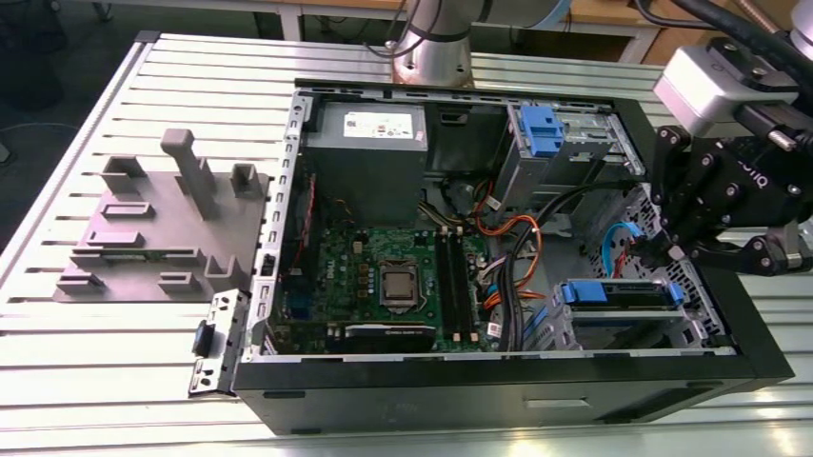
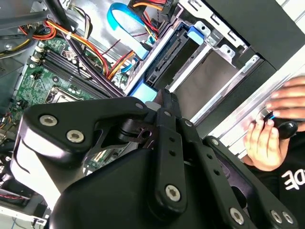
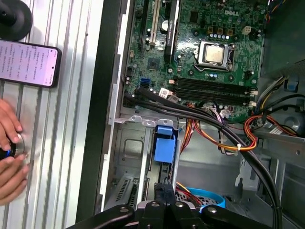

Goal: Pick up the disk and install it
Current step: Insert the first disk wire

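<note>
Exterior view: the gripper (image 1: 661, 249) hovers over the open computer case (image 1: 508, 381), just beside the seated disk (image 1: 619, 294); jaws shut.

The open computer case (image 1: 508, 381) lies on the surface (image 1: 76, 352), with a fixture block (image 1: 159, 228) to its left in the exterior view. Inside, the motherboard (image 1: 381, 276) sits centre, the power supply (image 1: 371, 133) behind it, and the disk (image 1: 616, 293) in the near-right bay.
</note>
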You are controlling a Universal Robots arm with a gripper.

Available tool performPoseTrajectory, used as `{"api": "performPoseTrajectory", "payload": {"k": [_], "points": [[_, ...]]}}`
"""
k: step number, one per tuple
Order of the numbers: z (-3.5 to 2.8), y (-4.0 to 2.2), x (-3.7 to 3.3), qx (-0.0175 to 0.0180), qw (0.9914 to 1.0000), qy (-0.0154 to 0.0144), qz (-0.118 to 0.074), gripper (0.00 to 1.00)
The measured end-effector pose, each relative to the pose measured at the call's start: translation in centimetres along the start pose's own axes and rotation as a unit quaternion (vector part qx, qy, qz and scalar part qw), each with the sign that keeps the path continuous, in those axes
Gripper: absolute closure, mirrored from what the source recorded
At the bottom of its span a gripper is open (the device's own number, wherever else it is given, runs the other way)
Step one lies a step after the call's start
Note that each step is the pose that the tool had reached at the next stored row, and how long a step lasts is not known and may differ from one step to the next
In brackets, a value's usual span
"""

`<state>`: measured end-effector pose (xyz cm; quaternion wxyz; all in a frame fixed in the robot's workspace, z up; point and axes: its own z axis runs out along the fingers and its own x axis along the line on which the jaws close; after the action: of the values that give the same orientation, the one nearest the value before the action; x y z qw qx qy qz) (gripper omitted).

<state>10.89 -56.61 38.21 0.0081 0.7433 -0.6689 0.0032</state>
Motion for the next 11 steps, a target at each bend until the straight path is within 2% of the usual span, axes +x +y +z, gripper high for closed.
{"api": "performPoseTrajectory", "payload": {"k": [3, 11], "points": [[0.0, -0.53, 0.0, 0.0, 1.0, 0.0, 0.0, 0.89], [0.04, -2.68, -0.26, -0.0002, 1.0, 0.0, 0.0, 0.89]]}}
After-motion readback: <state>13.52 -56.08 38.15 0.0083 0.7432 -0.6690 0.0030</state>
